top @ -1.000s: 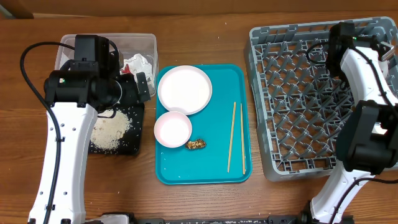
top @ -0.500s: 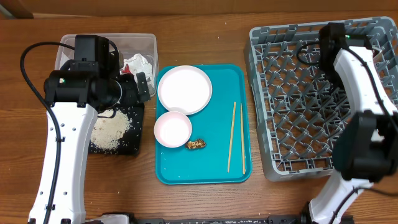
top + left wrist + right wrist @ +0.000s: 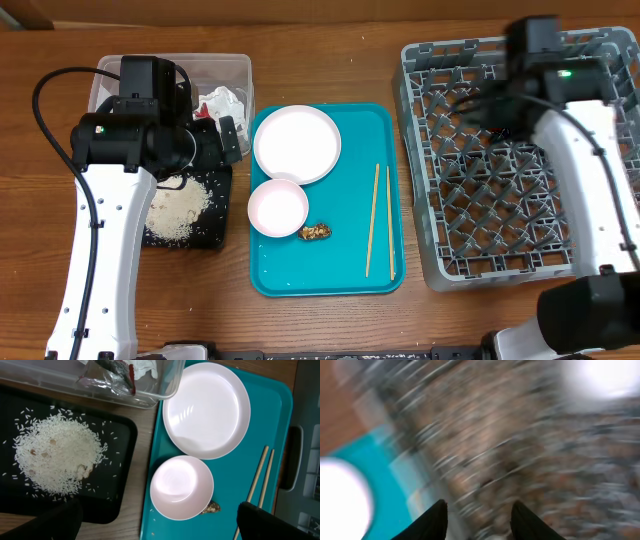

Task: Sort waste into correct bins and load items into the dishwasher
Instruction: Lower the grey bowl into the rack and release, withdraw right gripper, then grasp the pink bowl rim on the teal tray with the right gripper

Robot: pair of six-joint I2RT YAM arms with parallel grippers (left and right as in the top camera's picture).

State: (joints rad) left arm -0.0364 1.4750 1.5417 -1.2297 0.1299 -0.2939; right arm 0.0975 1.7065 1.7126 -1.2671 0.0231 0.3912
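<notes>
Left wrist view: left end effector apart, empty; right wrist view: right end effector apart.

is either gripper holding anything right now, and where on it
Nothing is held. The left gripper is wide open and empty; the right gripper, though blurred, shows spread fingers with nothing between.

My left arm and right arm are smooth white shells with bulky black joint housings. A black cable loops off the left, and a small green light glows on the right. Fingers are black.
</notes>
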